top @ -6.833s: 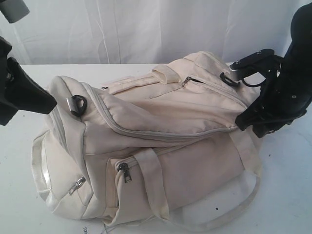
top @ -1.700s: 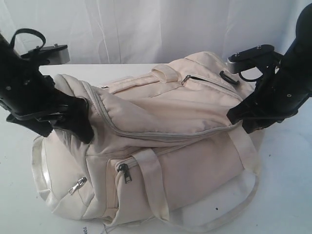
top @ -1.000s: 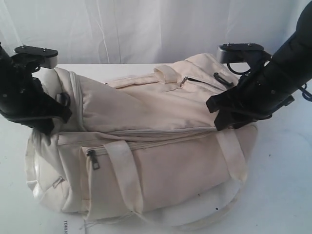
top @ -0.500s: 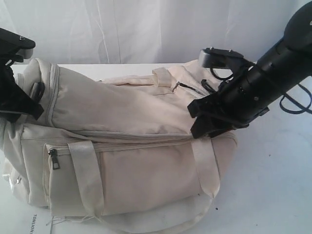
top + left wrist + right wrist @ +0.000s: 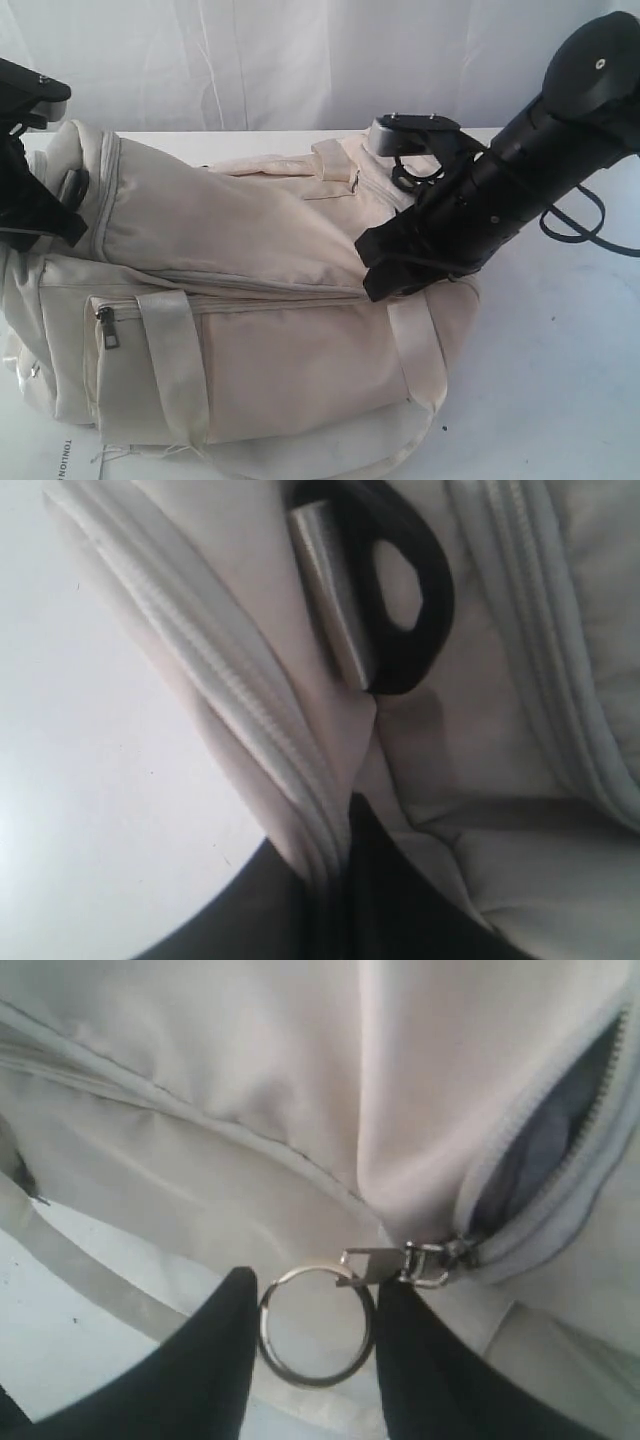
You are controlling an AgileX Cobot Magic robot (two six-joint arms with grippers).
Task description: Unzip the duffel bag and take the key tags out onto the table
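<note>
The right fingers [image 5: 215, 1360] are closed on either side of the metal ring [image 5: 312, 1380] hung from the zip slider [image 5: 430, 1256]. The left fingers [image 5: 390, 920] are clamped on a fold of fabric at the end of the duffel bag [image 5: 270, 250], just beside a black strap clip [image 5: 410, 600].

Over the last second the bag has been dragged toward the left of the exterior view across the white surface [image 5: 560, 380], and both arms have gone with it. The right fingers are found by the same webbing handle [image 5: 415, 340] as before, so little zip travel is judged to have been gained. Only a short stretch behind the slider is parted, and grey lining [image 5: 545, 1150] is shown there.

The key tags are seen nowhere and are presumed to be inside the bag. In the exterior view the parted stretch is hidden by the right arm and the bag's left end is cut off. How far the zip runs cannot be made out.
</note>
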